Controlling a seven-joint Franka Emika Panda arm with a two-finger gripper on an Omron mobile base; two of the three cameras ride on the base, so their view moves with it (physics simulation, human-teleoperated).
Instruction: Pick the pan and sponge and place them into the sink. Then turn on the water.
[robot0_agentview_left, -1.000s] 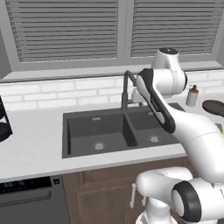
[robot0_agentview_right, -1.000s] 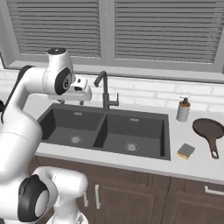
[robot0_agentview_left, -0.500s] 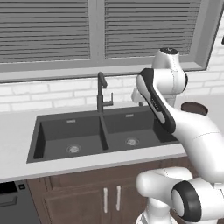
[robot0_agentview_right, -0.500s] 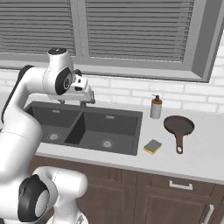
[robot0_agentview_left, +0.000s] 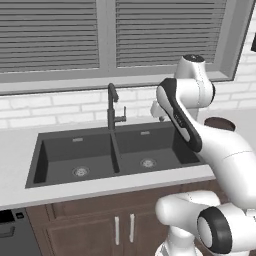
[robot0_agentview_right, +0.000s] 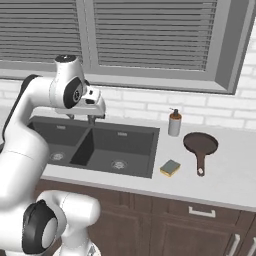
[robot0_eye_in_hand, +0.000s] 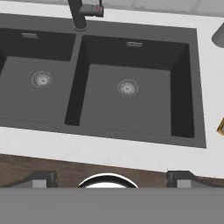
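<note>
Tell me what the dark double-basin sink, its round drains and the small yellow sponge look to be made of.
Dark grey double-basin sink: looks like matte composite or stone; flat, no glare. Round drains: seemingly brushed steel, pale and metallic. Small yellow sponge: likely soft foam with a darker grey-green scouring top; texture too small to confirm.

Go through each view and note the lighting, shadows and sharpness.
Left base view: flat, even light, the sink basins dark, edges crisp. Right base view: soft shadows beside the pan and sponge, no glare. Hand view: sharp throughout, the drains clearly detailed, the basin walls shaded darker than the floors.
</note>
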